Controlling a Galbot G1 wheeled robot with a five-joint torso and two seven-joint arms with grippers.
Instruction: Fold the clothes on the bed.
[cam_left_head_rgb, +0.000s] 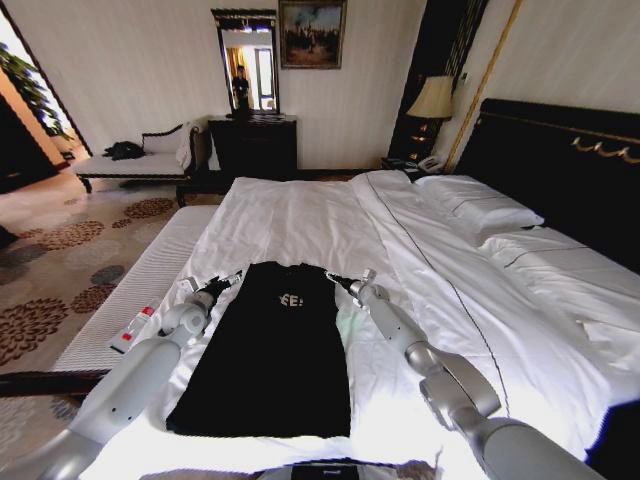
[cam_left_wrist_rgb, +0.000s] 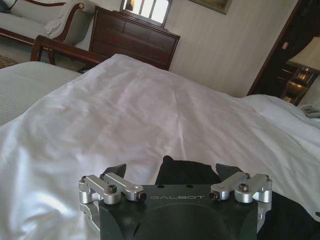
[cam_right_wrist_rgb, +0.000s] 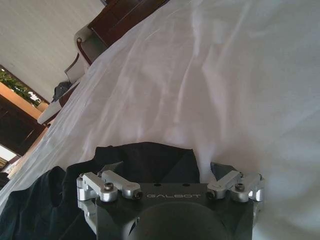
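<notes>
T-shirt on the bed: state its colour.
Black T-shirt, with small white chest lettering; clearest in the head view.

Dark wood dresser (cam_left_head_rgb: 253, 145) against far wall, mirror (cam_left_head_rgb: 248, 62) above. White chaise (cam_left_head_rgb: 135, 160) beside dresser. Lit lamp (cam_left_head_rgb: 432, 100) on nightstand. Framed painting (cam_left_head_rgb: 311, 33).

A: How many garments are lying on the bed (cam_left_head_rgb: 300, 215)?

B: One black T-shirt (cam_left_head_rgb: 275, 360) is lying on the bed, spread flat.

A: And how many grippers are working at it?

B: Two: the left gripper (cam_left_head_rgb: 226, 281) and the right gripper (cam_left_head_rgb: 337, 281) are each sitting at an upper corner of the shirt, both spread open.

A: Pillows?

B: Two white pillows (cam_left_head_rgb: 478, 205) seem to be lying side by side at the head of the bed, though I'm not sure of the count.

A: Anything else?

B: One small bottle (cam_left_head_rgb: 133, 329) is lying at the bed's left edge, one lamp (cam_left_head_rgb: 432, 99) is standing beyond the bed.
</notes>
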